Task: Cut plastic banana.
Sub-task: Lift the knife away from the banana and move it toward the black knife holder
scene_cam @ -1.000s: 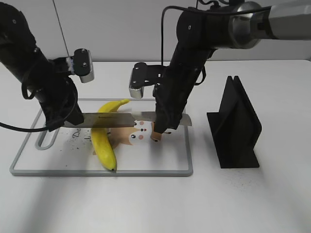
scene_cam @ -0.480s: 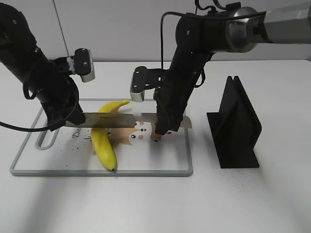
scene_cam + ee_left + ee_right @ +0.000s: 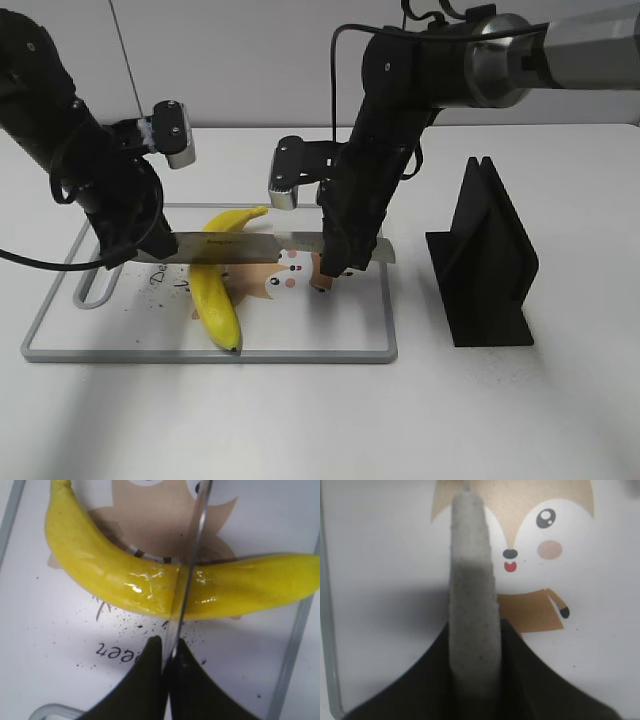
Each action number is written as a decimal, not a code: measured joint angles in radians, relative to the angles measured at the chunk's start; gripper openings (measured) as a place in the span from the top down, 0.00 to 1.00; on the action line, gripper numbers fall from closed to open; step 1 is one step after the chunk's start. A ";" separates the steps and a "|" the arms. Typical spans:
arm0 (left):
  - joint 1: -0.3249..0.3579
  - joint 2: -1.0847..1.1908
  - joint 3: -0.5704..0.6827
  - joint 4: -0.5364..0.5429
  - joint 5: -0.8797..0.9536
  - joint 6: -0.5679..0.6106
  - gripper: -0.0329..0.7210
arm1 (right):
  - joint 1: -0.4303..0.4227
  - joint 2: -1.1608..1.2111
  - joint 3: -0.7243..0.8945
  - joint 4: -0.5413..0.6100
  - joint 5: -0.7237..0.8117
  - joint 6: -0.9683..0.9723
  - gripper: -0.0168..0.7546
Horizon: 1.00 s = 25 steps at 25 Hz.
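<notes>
The plastic banana (image 3: 212, 292) lies whole on the white board (image 3: 350, 320), yellow with a dark tip toward the front. A knife (image 3: 250, 246) spans level across its middle. My left gripper (image 3: 140, 250) is shut on the blade's tip end. My right gripper (image 3: 335, 265) is shut on the grey handle (image 3: 472, 580). In the left wrist view the blade (image 3: 192, 560) stands edge-on across the banana (image 3: 110, 572), with my jaws (image 3: 170, 647) closed on it. In the right wrist view my jaws (image 3: 474, 645) clamp the handle. I cannot tell whether the edge has sunk into the banana.
The board has a grey rim (image 3: 200, 354) and a printed cartoon fox (image 3: 290, 275). A black knife stand (image 3: 485, 262) stands on the table to the right of the board. A grey loop handle (image 3: 92, 290) sits at the board's left end.
The right arm has shifted slightly. The knife stays across the banana at almost the same place. The left arm has not visibly moved.
</notes>
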 joint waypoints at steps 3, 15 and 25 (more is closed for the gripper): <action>0.000 0.001 0.000 0.000 0.000 0.001 0.96 | 0.000 0.000 -0.005 -0.002 0.001 0.000 0.74; 0.002 0.009 0.002 -0.001 -0.004 -0.016 0.94 | 0.001 0.017 -0.127 -0.020 0.117 0.035 0.73; 0.000 -0.052 0.033 0.004 -0.039 -0.057 0.72 | 0.003 0.026 -0.178 0.000 0.220 0.075 0.73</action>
